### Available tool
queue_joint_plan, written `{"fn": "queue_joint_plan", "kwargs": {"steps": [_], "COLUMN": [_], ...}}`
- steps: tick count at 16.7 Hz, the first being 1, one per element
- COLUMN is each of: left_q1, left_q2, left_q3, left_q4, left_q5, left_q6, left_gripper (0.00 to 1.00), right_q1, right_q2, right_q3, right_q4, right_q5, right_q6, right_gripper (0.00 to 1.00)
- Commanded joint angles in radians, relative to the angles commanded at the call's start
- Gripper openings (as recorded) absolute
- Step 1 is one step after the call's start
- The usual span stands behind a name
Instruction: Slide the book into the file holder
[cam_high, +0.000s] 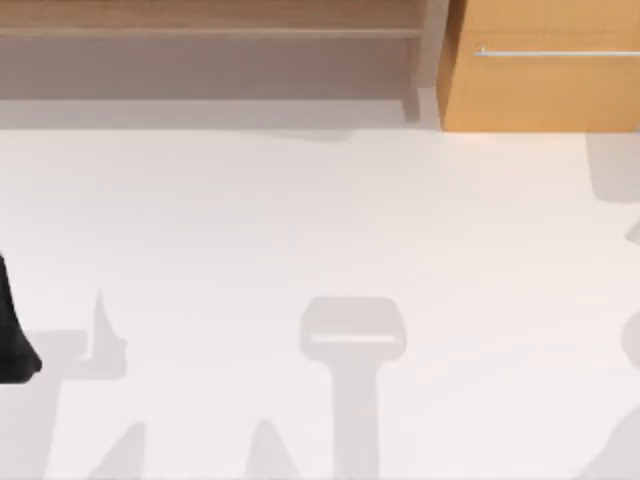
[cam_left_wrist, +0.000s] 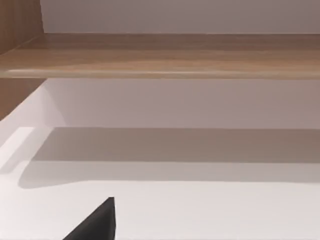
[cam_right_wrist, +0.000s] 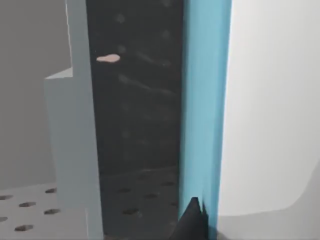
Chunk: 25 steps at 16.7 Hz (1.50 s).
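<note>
In the right wrist view the book (cam_right_wrist: 205, 100) shows as a tall teal strip standing upright. It stands against the dark perforated inside of the grey file holder (cam_right_wrist: 74, 150). A small pink mark sits high on the holder's dark wall. My right gripper (cam_right_wrist: 192, 225) appears as a black tip right at the foot of the teal strip. My left gripper (cam_left_wrist: 97, 225) hangs over bare white table, facing the wooden shelf, and a black part of that arm (cam_high: 15, 335) sits at the table's left edge.
A long wooden shelf (cam_high: 210, 25) runs along the back of the white table (cam_high: 320, 220). An orange-brown cabinet (cam_high: 540, 70) with a metal handle stands at the back right. Grey shadows lie across the table's front half.
</note>
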Motion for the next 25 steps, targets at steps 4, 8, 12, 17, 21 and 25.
{"fn": "queue_joint_plan", "kwargs": {"steps": [4,8,12,17,21,25], "left_q1": [0.000,0.000,0.000,0.000,0.000,0.000], "left_q2": [0.000,0.000,0.000,0.000,0.000,0.000], "left_q3": [0.000,0.000,0.000,0.000,0.000,0.000], "left_q4": [0.000,0.000,0.000,0.000,0.000,0.000], "left_q5": [0.000,0.000,0.000,0.000,0.000,0.000], "left_q6": [0.000,0.000,0.000,0.000,0.000,0.000], "left_gripper": [1.00,1.00,1.00,1.00,1.00,1.00], "right_q1": [0.018,0.031,0.031,0.031,0.031,0.031], "right_q2": [0.042,0.093,0.093,0.093,0.093,0.093], "right_q3": [0.066,0.113,0.113,0.113,0.113,0.113], "right_q4": [-0.005,-0.014,-0.014,-0.014,-0.014,-0.014], "right_q5": [0.019,0.034,0.034,0.034,0.034,0.034], "right_q6": [0.004,0.011,0.011,0.011,0.011,0.011], "right_gripper": [0.00,0.00,0.08,0.45,0.75,1.00]}}
